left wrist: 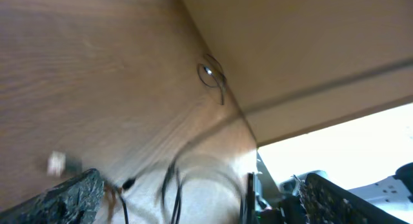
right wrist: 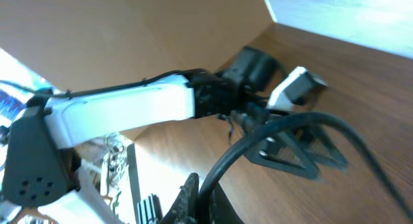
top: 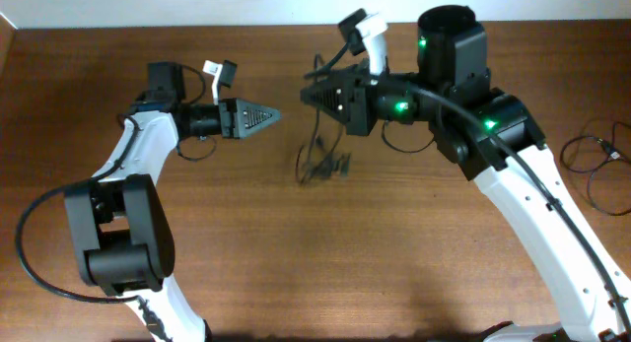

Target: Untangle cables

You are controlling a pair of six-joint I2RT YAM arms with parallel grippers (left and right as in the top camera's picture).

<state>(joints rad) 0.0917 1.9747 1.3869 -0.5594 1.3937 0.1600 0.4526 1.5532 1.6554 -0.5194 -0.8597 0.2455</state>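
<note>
My right gripper (top: 312, 94) is shut on a thin black cable and holds it above the table. From it a tangle of cables (top: 317, 163) hangs down, its lower loops and plug ends near the wood. In the right wrist view the cable (right wrist: 271, 130) runs out from between the shut fingers (right wrist: 201, 197). My left gripper (top: 264, 115) points at the tangle from the left, a short way off, and is open and empty. In the left wrist view the blurred hanging cables (left wrist: 173, 188) show between its spread fingers (left wrist: 203, 180).
Another thin black cable (top: 599, 157) lies coiled near the table's right edge, also seen far off in the left wrist view (left wrist: 210, 75). A white surface runs along the table's back edge (top: 197, 27). The left arm (right wrist: 129, 111) shows in the right wrist view.
</note>
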